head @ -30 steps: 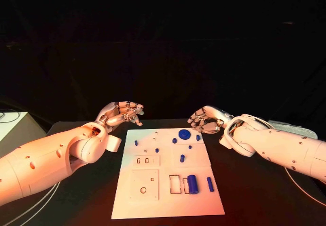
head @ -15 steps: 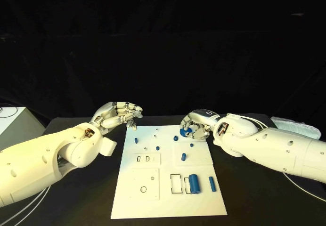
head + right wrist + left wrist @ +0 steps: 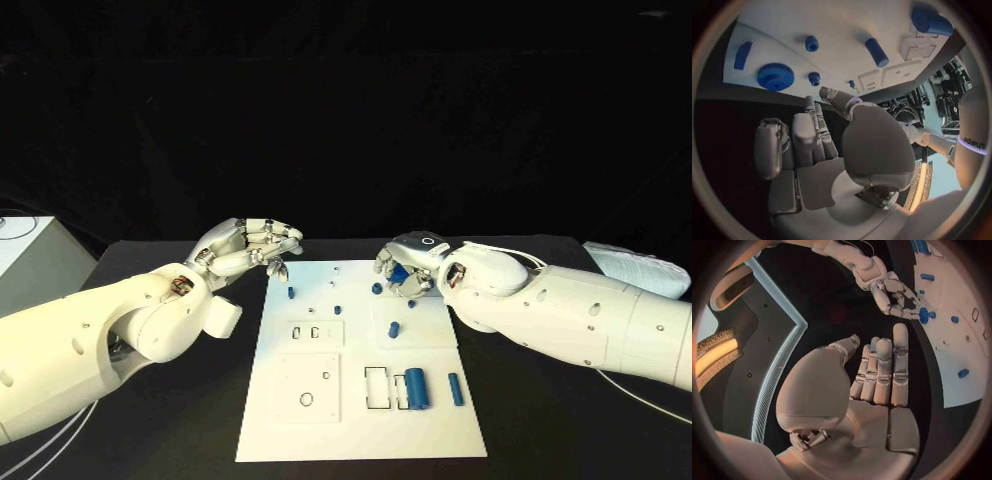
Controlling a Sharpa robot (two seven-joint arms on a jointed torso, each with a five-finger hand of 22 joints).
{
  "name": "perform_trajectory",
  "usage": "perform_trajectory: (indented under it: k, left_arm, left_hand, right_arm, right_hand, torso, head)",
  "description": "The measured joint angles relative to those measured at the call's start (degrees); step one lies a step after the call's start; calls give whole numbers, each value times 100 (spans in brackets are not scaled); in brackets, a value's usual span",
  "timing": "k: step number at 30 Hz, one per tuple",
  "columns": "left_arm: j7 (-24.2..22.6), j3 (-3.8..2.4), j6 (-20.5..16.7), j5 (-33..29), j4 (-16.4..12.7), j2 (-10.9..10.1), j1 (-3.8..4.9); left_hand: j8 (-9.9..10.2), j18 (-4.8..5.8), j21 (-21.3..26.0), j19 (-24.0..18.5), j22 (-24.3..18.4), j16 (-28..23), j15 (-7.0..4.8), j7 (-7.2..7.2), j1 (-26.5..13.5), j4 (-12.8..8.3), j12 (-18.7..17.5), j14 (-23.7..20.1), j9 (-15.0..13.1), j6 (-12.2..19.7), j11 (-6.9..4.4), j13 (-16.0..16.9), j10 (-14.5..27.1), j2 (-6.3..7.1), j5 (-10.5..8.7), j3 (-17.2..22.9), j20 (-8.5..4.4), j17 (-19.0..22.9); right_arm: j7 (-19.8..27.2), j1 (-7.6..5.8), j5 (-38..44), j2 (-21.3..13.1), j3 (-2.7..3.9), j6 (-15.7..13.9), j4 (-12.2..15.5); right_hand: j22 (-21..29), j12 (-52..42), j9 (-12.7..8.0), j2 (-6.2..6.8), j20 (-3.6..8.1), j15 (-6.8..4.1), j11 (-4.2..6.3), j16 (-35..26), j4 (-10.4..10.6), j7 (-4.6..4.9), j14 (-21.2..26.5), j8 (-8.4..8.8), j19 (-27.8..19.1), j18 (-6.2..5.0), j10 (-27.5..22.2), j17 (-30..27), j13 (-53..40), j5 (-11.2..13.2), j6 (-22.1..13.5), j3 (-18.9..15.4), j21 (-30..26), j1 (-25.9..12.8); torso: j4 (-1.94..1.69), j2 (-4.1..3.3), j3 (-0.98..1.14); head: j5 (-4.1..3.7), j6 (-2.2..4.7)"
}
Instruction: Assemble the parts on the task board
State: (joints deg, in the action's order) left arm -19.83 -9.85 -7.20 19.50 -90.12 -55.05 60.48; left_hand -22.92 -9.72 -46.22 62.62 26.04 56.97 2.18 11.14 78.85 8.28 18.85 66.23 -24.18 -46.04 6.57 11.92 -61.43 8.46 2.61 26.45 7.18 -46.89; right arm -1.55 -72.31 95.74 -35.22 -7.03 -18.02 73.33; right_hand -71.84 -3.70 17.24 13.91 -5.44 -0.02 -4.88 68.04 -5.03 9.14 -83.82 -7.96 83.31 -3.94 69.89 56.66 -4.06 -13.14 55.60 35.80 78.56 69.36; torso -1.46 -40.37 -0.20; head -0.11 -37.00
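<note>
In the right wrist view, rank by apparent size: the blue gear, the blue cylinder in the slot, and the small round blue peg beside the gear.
1. Blue gear and blue cylinder: look alike in size, and fisheye bending at the rim makes ranking them unsure.
2. Small round peg: clearly smallest.

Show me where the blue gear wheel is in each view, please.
Head view: blue gear wheel at the far end of the task board, partly under the right hand.
Left wrist view: the wheel is beside that hand.
Right wrist view: the wheel lies beyond the hand.
Shared landmark: the white task board.
</note>
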Motion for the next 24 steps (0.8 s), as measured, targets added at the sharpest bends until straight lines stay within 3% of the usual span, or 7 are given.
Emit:
perform_trajectory:
  k: [6,24]
  left_arm:
    - [37,0,62,-4,25,1,-2]
    - [93,-20,131,-10,-3,-25,-2]
  left_hand:
    - [0,1,-10,-19,9,-44,20,9,-25,10,0,-21,-6,9,-1,1,1,-25,0,22,19,32]
    - [29,1,-76,-81,54,-288,60,41,-53,34,-46,-226,-18,80,61,4,103,-8,0,77,40,248]
  right_arm:
    - [-155,0,91,56,-1,52,-35]
    - [-299,2,166,259,-25,297,-274]
  right_hand:
    - [131,0,60,5,0,0,-23,142,23,-15,0,-22,0,1,-83,117,8,-39,42,8,-80,-5]
    - [165,0,133,5,0,0,-31,220,69,-14,0,-67,0,0,-217,114,8,5,133,24,-126,-5]
  torso:
    - [-18,-46,-25]
    - [-87,-143,-58]
  head:
    - [-25,-19]
    - [-65,-62]
